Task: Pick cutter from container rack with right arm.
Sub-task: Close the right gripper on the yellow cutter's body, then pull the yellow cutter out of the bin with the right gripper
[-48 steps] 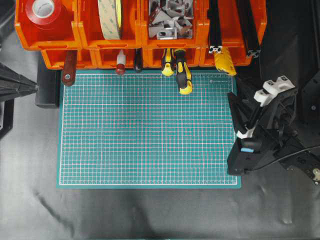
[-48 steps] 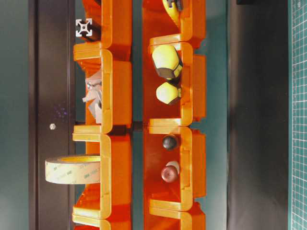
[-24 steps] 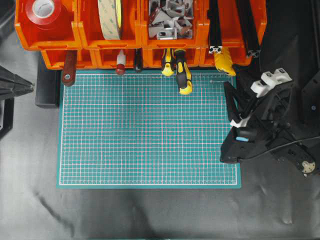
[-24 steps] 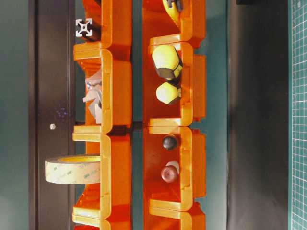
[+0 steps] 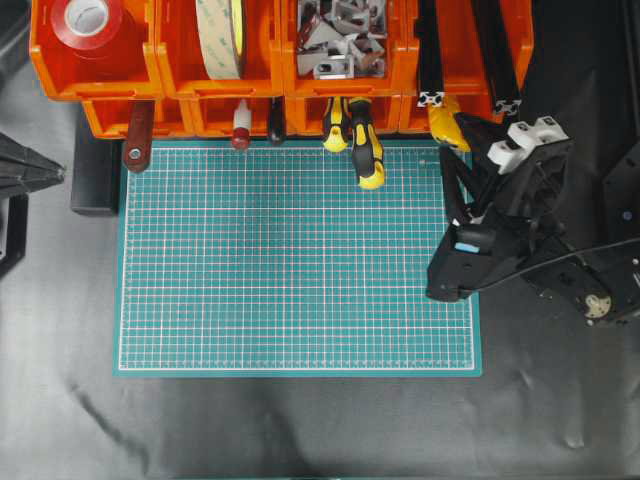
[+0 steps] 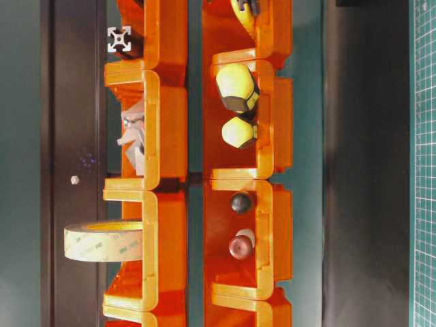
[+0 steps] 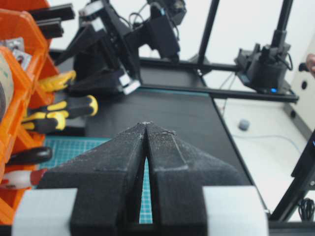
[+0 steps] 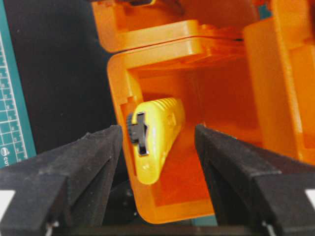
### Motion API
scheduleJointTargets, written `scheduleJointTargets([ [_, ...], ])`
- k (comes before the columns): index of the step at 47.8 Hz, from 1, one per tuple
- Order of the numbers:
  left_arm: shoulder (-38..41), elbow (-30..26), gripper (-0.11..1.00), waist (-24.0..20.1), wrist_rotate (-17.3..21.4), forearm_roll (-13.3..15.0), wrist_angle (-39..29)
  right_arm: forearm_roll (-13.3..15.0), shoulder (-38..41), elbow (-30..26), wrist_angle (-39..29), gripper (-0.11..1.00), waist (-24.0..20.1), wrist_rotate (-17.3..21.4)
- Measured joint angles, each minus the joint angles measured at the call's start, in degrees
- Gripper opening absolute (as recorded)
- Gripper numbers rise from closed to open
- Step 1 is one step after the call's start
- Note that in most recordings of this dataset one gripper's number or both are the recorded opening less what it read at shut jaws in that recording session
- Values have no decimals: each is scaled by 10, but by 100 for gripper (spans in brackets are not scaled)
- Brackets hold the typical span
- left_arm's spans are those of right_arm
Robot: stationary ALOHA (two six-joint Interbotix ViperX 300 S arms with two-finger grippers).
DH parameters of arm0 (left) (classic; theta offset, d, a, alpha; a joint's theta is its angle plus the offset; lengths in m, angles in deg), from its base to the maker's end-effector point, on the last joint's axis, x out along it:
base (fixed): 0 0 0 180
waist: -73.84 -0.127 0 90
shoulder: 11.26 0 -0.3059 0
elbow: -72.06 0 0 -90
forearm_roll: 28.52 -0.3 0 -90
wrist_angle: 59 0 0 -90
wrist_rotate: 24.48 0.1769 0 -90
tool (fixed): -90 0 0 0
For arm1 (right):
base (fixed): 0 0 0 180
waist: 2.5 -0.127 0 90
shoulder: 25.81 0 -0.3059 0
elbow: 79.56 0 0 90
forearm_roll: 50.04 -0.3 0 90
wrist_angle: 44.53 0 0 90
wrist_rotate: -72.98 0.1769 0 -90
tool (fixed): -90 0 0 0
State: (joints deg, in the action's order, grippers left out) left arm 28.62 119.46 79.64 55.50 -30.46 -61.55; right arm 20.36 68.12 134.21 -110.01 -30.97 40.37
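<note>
The orange container rack [image 5: 180,85] runs along the far edge above the green mat [image 5: 290,260]. The yellow cutter [image 5: 447,122] sticks out of the rack's lower right bin. My right gripper [image 5: 458,147] is at that bin, open. In the right wrist view the cutter [image 8: 156,140] lies in the orange bin [image 8: 231,73], and my right gripper [image 8: 157,130] has one black finger on each side of the cutter without touching it. My left gripper [image 5: 55,172] is shut and empty at the far left; it also shows in the left wrist view [image 7: 146,124].
Two yellow-and-black screwdrivers [image 5: 360,140] hang over the mat's far edge, left of the cutter. The upper bins hold a red tape roll [image 5: 87,20], a pale tape roll [image 5: 222,35], metal brackets [image 5: 340,40] and black extrusions [image 5: 430,50]. A red-handled tool [image 5: 137,135] lies at the far left.
My right arm has moved up and left toward the rack, and its open fingers now stand around the cutter's end. My left arm has hardly moved.
</note>
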Motion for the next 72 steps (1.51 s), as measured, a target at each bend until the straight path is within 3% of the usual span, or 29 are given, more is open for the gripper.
scheduleJointTargets([
  [14, -7, 2, 1, -1, 0, 0, 0, 0, 6, 0, 6, 52, 4, 0],
  [23, -9, 3, 1, -1, 0, 0, 0, -1, 6, 0, 11, 26, 4, 1],
  [44, -9, 4, 1, -1, 0, 0, 0, -6, 8, -9, 2, 26, -11, 0],
  [62, -24, 13, 1, -13, 0, 0, -9, -18, 13, -91, -98, 26, -79, -4],
  [72, -29, 16, 1, -13, 0, 0, -9, -21, 18, -127, -120, 26, -101, -9],
])
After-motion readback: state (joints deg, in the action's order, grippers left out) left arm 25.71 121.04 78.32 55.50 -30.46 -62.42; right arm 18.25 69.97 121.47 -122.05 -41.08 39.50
